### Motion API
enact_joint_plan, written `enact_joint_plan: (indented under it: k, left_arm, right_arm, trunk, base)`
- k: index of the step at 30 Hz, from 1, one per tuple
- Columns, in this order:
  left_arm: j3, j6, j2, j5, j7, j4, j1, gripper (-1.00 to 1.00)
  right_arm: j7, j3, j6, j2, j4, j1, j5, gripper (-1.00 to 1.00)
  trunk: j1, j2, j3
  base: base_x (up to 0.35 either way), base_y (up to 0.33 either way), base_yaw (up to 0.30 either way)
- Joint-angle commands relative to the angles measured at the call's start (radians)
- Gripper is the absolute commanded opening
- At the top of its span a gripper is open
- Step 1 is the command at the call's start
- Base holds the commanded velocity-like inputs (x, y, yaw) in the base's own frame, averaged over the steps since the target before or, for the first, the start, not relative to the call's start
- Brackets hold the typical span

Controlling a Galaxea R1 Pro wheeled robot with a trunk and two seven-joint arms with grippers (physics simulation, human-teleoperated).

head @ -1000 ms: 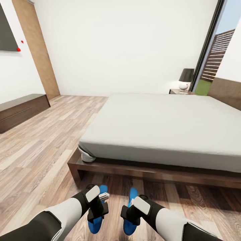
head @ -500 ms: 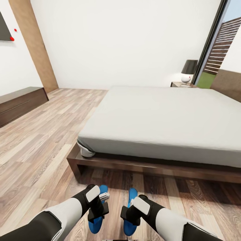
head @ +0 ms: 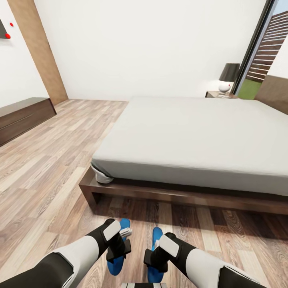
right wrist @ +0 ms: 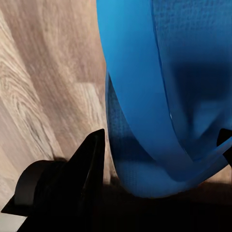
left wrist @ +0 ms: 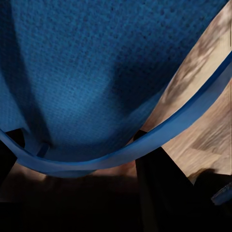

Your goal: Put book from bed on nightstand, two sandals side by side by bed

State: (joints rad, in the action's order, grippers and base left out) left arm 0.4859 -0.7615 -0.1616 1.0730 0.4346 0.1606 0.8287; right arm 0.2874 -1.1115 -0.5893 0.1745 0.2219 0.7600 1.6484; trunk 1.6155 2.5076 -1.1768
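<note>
surroundings: white-walled bedroom w/ wood-plank floor point(head: 48, 176). low dark wood bench point(head: 22, 118) along the left wall. brown wall panel point(head: 38, 52) in the far left corner. nightstand point(head: 218, 95) beyond the far side of the bed, carrying a lamp point(head: 228, 78) w/ dark shade and white base. black-framed window point(head: 256, 44) at far right.

bed point(head: 192, 140): dark brown frame, plain off-white mattress, directly ahead of the robot; its near frame edge runs across the path in front of both arms. a crumpled white bit of sheet sits at the near left mattress corner.

sandals: bright blue, flat, thin straps. left sandal point(head: 118, 256) and right sandal point(head: 154, 260) are near each other, roughly parallel, toes toward the bed, close to the floor just short of the bed frame.

left gripper point(head: 119, 250): left wrist view shows the textured blue sole point(left wrist: 96, 72) and a strap point(left wrist: 145, 140) passing between the dark fingers point(left wrist: 154, 183); clamped on the left sandal.

right gripper point(head: 154, 258): right wrist view shows the blue strap point(right wrist: 140, 96) looping over the sole at the fingers point(right wrist: 82, 169); clamped on the right sandal.
</note>
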Motion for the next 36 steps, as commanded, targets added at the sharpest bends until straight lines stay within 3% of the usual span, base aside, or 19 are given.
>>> enact_joint_plan:
  k: [1,6,11,36]
  left_arm:
    - [0.005,-0.001,0.001,0.008,0.002,0.003,0.0,-1.0]
    - [0.006,0.038,0.003,0.005,0.001,0.004,0.0,-1.0]
    - [0.006,0.052,0.004,0.004,0.001,0.004,0.0,-1.0]
    - [0.007,0.056,0.004,0.003,0.001,0.004,0.0,-1.0]
  right_arm:
    - [0.005,-0.004,-0.001,0.0,0.001,0.001,-0.001,-1.0]
    - [0.004,-0.004,-0.001,0.0,0.017,0.001,-0.059,-1.0]
    - [0.003,-0.004,-0.001,0.0,0.023,0.001,-0.078,-1.0]
    - [-0.004,-0.002,0.004,0.0,0.028,0.001,-0.085,-1.0]
  trunk:
    - [0.0,0.0,-0.001]
    - [0.0,0.0,-0.001]
    - [0.0,0.0,-0.001]
    - [0.0,0.0,-0.001]
  base:
    - [0.0,0.0,0.0]
    - [0.0,0.0,0.0]
    - [0.0,0.0,0.0]
    - [0.019,0.0,0.0]
